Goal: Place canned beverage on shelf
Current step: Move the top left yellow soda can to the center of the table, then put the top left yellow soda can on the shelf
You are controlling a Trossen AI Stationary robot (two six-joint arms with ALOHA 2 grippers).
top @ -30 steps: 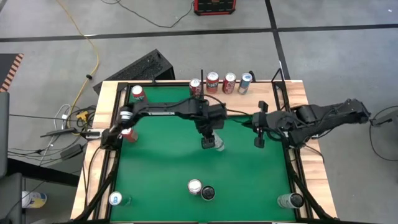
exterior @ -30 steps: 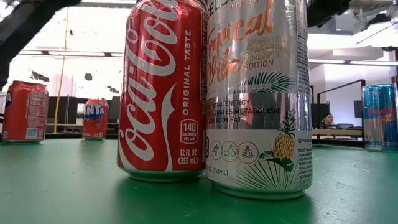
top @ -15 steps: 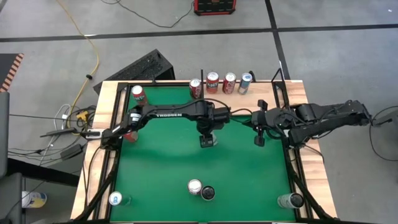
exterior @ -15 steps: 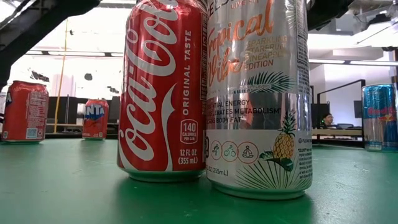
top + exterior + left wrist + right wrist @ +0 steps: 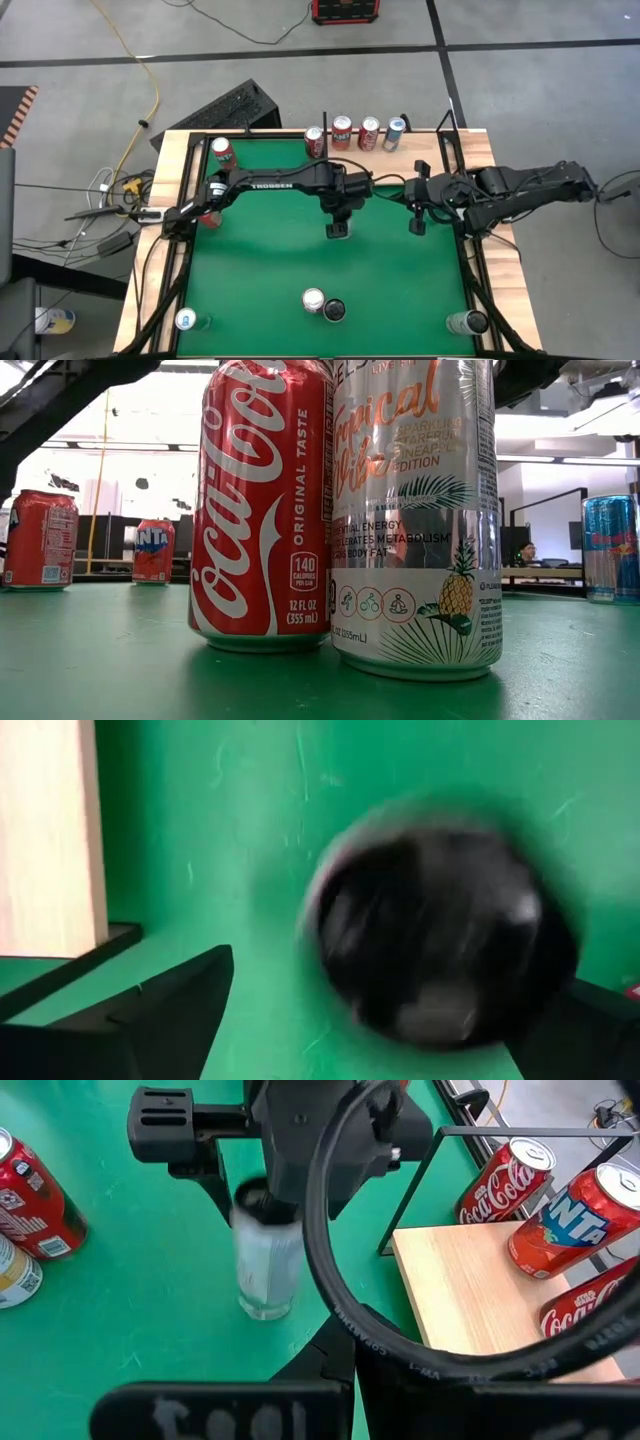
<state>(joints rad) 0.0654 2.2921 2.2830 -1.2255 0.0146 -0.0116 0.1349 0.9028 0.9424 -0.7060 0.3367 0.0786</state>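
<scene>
High view: left end effector (image 5: 337, 229) hangs over the green tabletop (image 5: 260, 280), fingers wide apart around a blurred silver can (image 5: 266, 1265); right end effector (image 5: 417, 226) waits nearby, closed.

The can (image 5: 440, 930) in the left wrist view is a dark smear, label unreadable, and from above the left gripper (image 5: 338, 230) covers most of it. In the low view, the red cola can (image 5: 265, 505) and silver pineapple can (image 5: 415, 510) lose their tops at twelve o'clock and hide the table behind; the blue can (image 5: 612, 547) is cut off at three o'clock. Right wrist view: a black cable loop (image 5: 330, 1280) hides part of the shelf (image 5: 470, 1290).
</scene>
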